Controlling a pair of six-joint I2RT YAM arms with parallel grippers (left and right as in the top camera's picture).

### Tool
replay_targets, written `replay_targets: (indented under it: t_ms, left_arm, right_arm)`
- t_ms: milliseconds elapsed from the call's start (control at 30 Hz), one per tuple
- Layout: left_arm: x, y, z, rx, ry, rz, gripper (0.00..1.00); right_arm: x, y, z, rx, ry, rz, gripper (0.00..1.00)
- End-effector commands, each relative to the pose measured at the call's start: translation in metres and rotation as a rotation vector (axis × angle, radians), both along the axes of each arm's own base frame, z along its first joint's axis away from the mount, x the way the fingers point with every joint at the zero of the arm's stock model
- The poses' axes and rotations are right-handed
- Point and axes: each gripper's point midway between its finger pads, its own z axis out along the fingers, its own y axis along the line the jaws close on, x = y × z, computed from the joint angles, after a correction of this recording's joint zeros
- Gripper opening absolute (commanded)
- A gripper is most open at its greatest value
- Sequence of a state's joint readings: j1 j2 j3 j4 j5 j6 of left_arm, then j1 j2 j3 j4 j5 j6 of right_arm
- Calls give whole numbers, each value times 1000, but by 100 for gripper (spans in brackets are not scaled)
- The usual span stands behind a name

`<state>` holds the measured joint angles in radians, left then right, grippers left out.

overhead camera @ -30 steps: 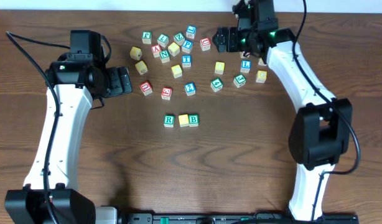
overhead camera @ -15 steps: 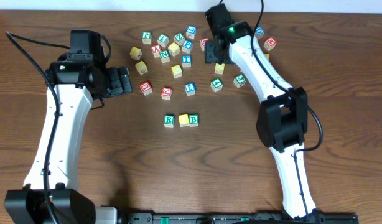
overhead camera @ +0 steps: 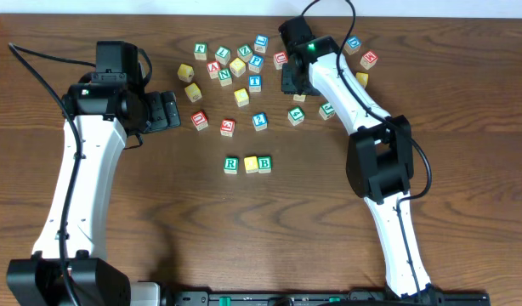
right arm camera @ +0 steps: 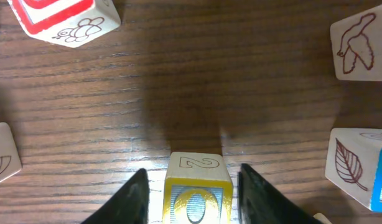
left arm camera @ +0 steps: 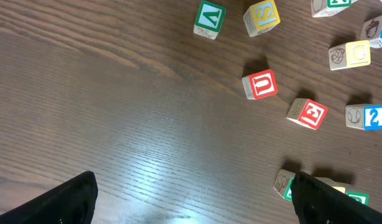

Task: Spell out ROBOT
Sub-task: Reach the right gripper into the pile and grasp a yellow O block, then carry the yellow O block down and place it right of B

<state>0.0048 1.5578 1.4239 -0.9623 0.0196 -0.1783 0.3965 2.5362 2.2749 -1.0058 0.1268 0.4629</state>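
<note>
Right wrist view: right fingers [right arm camera: 132, 199] spread apart astride yellow O block [right arm camera: 197, 202], O face toward camera.

Overhead, the right gripper [overhead camera: 297, 81] covers most of the O block [right arm camera: 197, 190], so I see only an edge of it there. On the right wrist camera the bottom edge cuts that block; only its top and part of the O show. The leaf block [right arm camera: 360, 167] right of it and a pale block [right arm camera: 3, 152] left of it are clipped too. The left gripper [left arm camera: 194, 199] shows plainly overhead.
</note>
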Motion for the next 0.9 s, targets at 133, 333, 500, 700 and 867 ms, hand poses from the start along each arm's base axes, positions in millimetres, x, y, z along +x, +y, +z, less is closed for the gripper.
replay_targets:
  t_ms: [133, 333, 500, 700, 867]
  left_arm:
    - [3, 2, 8, 14, -21, -7, 97]
    - [3, 2, 8, 14, -21, -7, 98]
    - [3, 2, 8, 14, -21, -7, 98]
    - [3, 2, 8, 14, -21, -7, 98]
    - [3, 2, 8, 14, -21, -7, 98]
  right_arm:
    - [3, -3, -13, -17, 12, 26, 33]
    - [8, -1, 12, -18, -30, 76, 24]
    - [-3, 0, 102, 29, -120, 127, 16]
    - [-78, 7, 126, 79, 92, 230, 14]
    - [-122, 8, 91, 13, 279, 273, 14]
